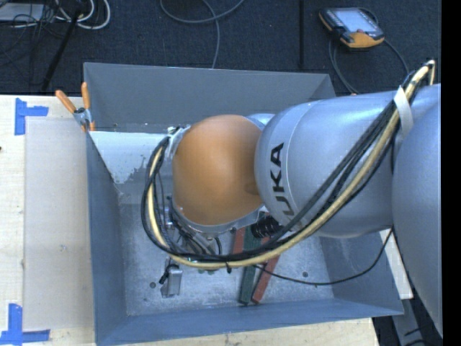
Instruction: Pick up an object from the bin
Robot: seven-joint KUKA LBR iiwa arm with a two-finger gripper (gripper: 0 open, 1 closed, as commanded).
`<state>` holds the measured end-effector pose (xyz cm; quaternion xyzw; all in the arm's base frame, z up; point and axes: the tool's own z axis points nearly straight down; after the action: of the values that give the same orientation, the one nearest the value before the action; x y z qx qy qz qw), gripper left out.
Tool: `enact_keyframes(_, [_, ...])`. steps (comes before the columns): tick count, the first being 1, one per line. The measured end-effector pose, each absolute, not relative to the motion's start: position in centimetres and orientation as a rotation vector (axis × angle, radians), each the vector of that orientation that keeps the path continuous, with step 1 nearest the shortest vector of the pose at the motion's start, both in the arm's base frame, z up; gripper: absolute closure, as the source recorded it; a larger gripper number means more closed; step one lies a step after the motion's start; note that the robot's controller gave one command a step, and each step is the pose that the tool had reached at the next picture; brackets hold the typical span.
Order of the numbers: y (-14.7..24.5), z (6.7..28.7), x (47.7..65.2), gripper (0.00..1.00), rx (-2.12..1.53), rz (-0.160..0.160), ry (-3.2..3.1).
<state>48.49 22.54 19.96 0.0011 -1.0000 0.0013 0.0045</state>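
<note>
Grey metal bin (108, 215) first: the left part of its floor is bare. Just right of that, near the front wall, lies a small grey metal piece (171, 280); I cannot tell whether it is a loose thing or part of the robot. Above it the gripper (189, 242) sits low in the bin, under the rounded orange wrist cover (216, 168) and the looped black and yellow cables (155, 200). These hide its working end, so whether the claw is open, closed or gripping anything cannot be told. Right of it, a long flat dark-green and reddish-brown slab (253, 280) runs toward the front wall, its upper end tucked under the wrist. Further right is the silver arm (338, 171).

By my reading, the step in hand is the reach down or the grasp itself, with nothing lifted yet. The next move likely calls for a firm hold on the nearest thing, then a straight lift clear of the walls.
</note>
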Motion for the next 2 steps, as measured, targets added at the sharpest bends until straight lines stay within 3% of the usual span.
enact_keyframes(1, [22.5,20.3,48.7,0.00,-0.002,0.001,-3.139])
enact_keyframes(2, [22.3,18.0,48.5,0.00,0.136,-0.002,-3.142])
